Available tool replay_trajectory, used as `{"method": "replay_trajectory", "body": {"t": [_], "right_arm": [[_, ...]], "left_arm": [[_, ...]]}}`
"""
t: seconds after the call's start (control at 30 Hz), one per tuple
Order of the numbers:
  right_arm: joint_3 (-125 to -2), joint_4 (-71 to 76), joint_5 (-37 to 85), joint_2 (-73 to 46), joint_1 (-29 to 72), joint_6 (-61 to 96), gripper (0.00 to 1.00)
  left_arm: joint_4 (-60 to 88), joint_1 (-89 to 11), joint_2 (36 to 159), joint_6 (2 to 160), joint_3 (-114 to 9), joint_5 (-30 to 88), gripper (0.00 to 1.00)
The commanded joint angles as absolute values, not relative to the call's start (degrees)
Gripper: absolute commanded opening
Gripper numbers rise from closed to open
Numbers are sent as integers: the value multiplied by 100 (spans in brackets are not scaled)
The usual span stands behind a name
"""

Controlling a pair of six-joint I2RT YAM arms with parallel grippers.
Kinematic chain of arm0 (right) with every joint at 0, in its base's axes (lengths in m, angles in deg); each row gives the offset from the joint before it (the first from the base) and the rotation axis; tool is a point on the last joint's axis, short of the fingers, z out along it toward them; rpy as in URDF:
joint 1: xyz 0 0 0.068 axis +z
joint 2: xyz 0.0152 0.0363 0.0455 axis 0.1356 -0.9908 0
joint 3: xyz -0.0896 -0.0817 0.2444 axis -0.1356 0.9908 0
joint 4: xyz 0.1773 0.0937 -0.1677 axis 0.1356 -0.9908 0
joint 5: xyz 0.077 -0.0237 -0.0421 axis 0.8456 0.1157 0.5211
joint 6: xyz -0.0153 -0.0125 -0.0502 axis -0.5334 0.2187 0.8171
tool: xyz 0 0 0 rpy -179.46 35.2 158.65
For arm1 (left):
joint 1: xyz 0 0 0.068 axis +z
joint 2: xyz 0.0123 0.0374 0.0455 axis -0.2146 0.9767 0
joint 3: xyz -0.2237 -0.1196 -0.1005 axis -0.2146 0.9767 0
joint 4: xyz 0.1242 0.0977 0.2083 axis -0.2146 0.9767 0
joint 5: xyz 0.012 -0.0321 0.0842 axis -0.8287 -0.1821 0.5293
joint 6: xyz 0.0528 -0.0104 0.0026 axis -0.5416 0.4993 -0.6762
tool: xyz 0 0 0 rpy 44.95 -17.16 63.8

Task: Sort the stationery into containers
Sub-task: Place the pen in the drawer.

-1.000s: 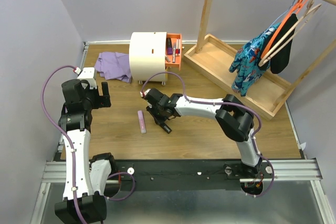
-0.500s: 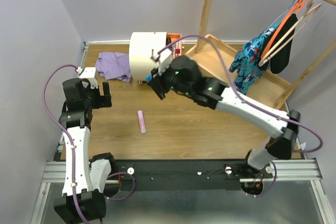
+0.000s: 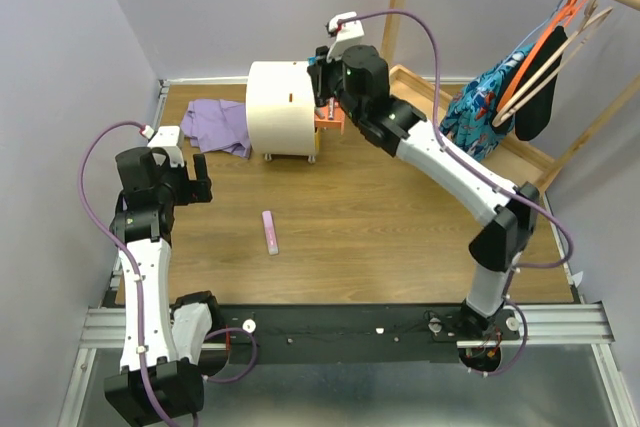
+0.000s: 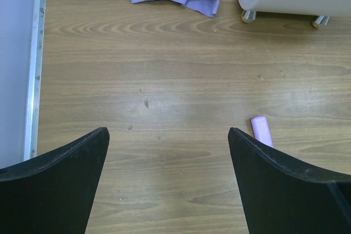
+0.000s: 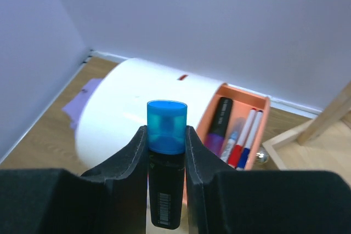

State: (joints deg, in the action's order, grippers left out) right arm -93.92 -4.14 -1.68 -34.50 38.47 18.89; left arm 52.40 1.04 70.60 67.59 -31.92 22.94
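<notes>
The left arm and right arm are showing white shells between bulky black joints, purple cables are looping along each, and the left hand and right hand are ending in black wedge-shaped fingers.

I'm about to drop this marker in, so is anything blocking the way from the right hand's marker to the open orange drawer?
Nothing visible blocks it. The right hand grips the marker, and the drawer stands open beyond it, with pens already lying inside.
</notes>
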Motion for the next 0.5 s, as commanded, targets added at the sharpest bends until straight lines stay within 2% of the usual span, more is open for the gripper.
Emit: {"method": "replay_trajectory", "body": {"t": [0.0,0.27,0.3,0.33,0.4,0.47], "right_arm": [[-10112,-537,-447,-3962,3422,1516,1],[-10289,-687,-315,-4454,3246,1199,1],[-10298,-695,-263,-4533,3246,1173,8],[-10307,-696,-245,-4560,3246,1164,11],[-10333,-652,-288,-4665,3246,1146,10],[-10403,-634,-385,-4727,3220,1138,5]], "left_arm": [[5350,140,7019,6805,-3365,2151,99],[5315,140,6992,6849,-3286,2133,99],[5315,140,6992,6857,-3286,2125,99],[5306,149,6992,6857,-3286,2125,99],[5298,167,6992,6866,-3286,2116,99],[5289,184,6975,6875,-3277,2116,99]]}}
